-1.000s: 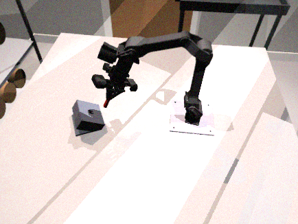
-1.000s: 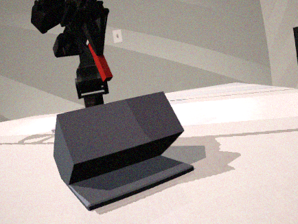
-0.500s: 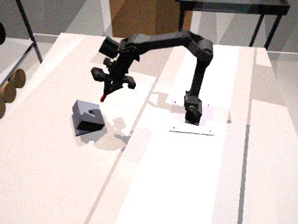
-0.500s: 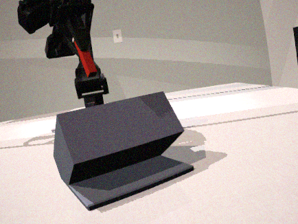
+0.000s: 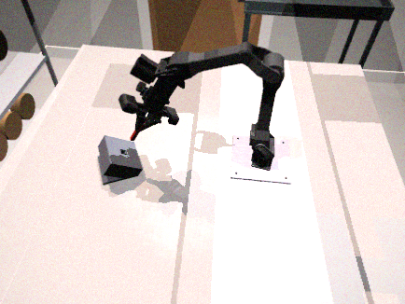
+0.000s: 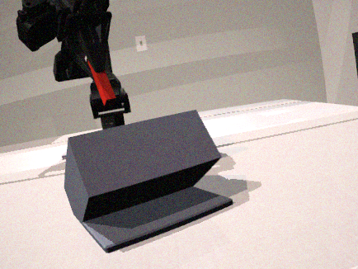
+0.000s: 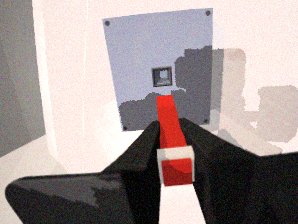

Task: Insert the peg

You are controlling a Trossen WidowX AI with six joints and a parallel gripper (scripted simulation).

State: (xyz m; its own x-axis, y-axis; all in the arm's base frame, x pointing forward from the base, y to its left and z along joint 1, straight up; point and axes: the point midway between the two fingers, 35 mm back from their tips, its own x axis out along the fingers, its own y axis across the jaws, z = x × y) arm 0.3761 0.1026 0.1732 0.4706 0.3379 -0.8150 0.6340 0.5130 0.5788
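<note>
A red square-sided peg with a pale band near its top is held tilted. My gripper is shut on it; the peg's bottom end points down toward the panel. The grey sloped panel has one square hole in its face. The peg's bottom end is outside the hole, above the panel's upper side in the exterior view, and appears just below the hole in the wrist view. The panel block's back hides the face in the exterior view.
The arm's base plate is bolted to the table to the right of the panel in the top view. The panel block stands on a thin dark foot plate. Shadows of the arm fall across the panel's face.
</note>
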